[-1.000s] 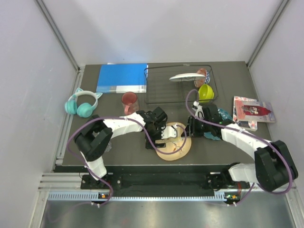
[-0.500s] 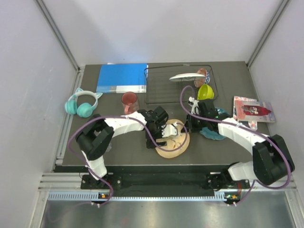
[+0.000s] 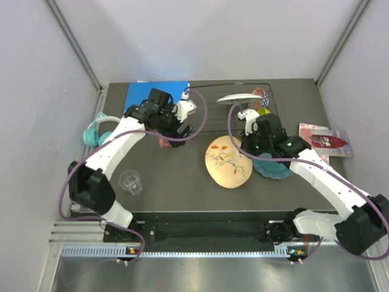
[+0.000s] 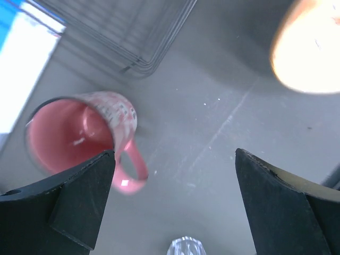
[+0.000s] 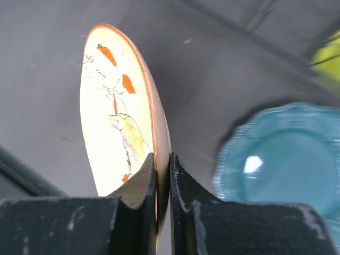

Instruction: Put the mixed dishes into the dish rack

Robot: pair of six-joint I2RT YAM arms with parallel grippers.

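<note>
Now the right hand (image 5: 162, 159) pinches the rim of the peach plate (image 5: 114, 133), holding it on edge over the worktop (image 5: 48, 58), near the teal scalloped plate (image 5: 287, 159). The left hand (image 4: 172, 156) is spread wide above the pink mug (image 4: 69, 133), touching nothing.

We see a black wire rack (image 3: 203, 121) at the far side of the table. In its right end a white plate (image 3: 239, 98) lies tilted, with a red patterned bowl (image 3: 259, 92) and a lime bowl (image 3: 263, 112) beside it, the lime one partly hidden. A peach plate (image 5: 119, 122), painted with a green bird and orange marks, is tilted and clamped at its rim by the right gripper (image 5: 162, 159). A teal scalloped plate (image 3: 276, 170) lies flat just right of it. A pink mug (image 4: 79, 135) stands upright near the rack's near-left corner. A clear glass (image 3: 130, 181) stands well apart, near the table's left edge.
</note>
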